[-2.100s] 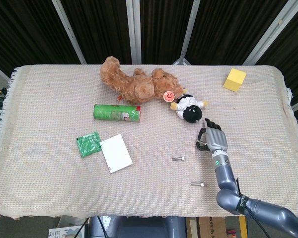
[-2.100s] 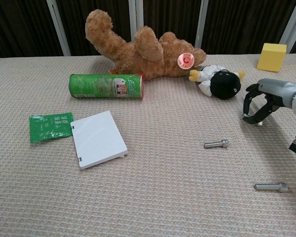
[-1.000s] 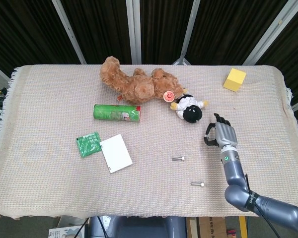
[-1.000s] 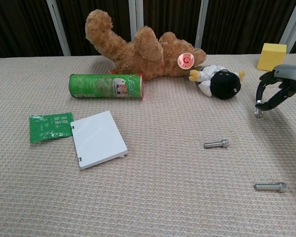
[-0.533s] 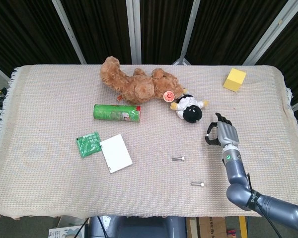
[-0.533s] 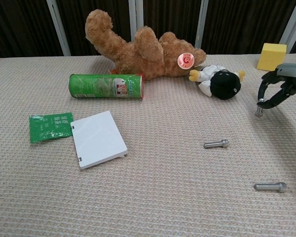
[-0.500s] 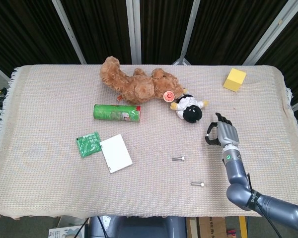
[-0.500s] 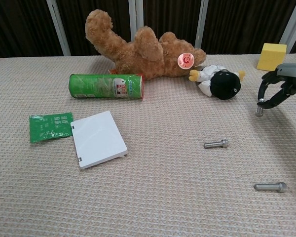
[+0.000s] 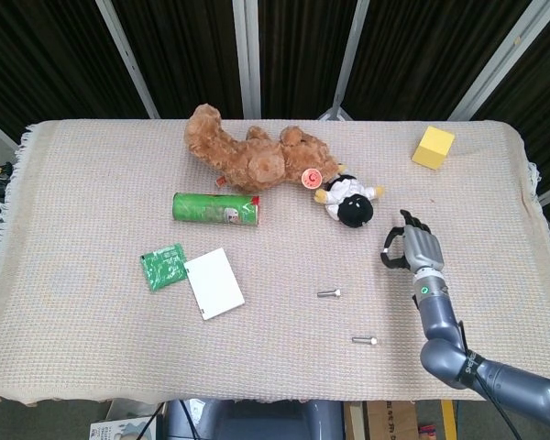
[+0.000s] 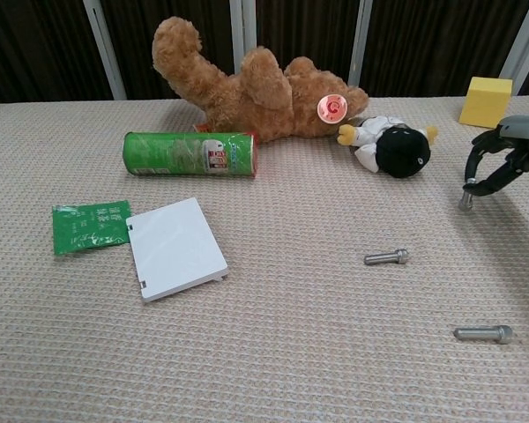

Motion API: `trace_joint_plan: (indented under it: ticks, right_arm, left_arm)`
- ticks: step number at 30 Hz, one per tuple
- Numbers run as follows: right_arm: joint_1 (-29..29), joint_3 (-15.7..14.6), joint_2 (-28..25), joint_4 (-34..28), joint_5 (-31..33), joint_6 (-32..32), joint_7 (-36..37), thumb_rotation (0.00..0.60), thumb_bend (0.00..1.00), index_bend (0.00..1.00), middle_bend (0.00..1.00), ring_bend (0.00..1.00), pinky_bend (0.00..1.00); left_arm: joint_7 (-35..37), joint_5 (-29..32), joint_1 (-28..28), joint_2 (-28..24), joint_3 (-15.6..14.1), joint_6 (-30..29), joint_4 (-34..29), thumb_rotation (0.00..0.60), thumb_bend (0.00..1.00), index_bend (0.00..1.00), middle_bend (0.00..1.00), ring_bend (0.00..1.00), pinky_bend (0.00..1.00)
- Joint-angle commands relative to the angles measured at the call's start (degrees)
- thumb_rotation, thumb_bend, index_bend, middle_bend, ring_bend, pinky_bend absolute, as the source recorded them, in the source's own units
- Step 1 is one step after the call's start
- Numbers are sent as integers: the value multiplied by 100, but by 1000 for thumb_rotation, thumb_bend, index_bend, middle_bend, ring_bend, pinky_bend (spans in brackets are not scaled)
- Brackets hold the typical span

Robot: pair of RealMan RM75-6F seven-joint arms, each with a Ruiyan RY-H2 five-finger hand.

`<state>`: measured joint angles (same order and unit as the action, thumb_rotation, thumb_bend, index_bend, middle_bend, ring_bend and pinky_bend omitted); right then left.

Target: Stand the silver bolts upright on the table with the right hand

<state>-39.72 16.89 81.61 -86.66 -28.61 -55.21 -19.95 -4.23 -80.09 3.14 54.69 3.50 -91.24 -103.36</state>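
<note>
Two silver bolts lie flat on the woven mat: one (image 9: 328, 293) (image 10: 387, 257) mid-table and one (image 9: 365, 340) (image 10: 483, 334) nearer the front edge. My right hand (image 9: 411, 248) (image 10: 504, 157) hovers at the right side, fingers curled downward, and pinches a third silver bolt (image 10: 465, 201) that hangs upright at its fingertips. I cannot tell whether that bolt touches the mat. The head view hides this bolt under the hand. The left hand does not show in either view.
A brown teddy bear (image 9: 252, 158) and a penguin toy (image 9: 351, 200) lie at the back centre. Left of the bolts are a green can (image 9: 216, 209), a green packet (image 9: 162, 266) and a white card (image 9: 214, 282). A yellow block (image 9: 434, 147) stands at the back right.
The right hand has carried the pinched bolt rightward and away from the two lying bolts, with only a small drift in the last half second. The lying bolts have not moved.
</note>
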Motion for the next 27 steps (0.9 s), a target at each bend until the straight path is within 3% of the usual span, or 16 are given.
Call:
trace_joint_plan:
  ticks: [1,27]
  right_arm:
    - [-5,-14,-6,3,-12,4,3,600,383,608,33,73,96]
    - [-85,-148,-97,-11,98,150,13,600,383,582,32,73,96]
  left_arm:
    - [-8,5,-2,0,-2,8,-2,600,117,90,72,45,173]
    - [-29,17,0,5,0,7,-13,600,117,90,72,46,173]
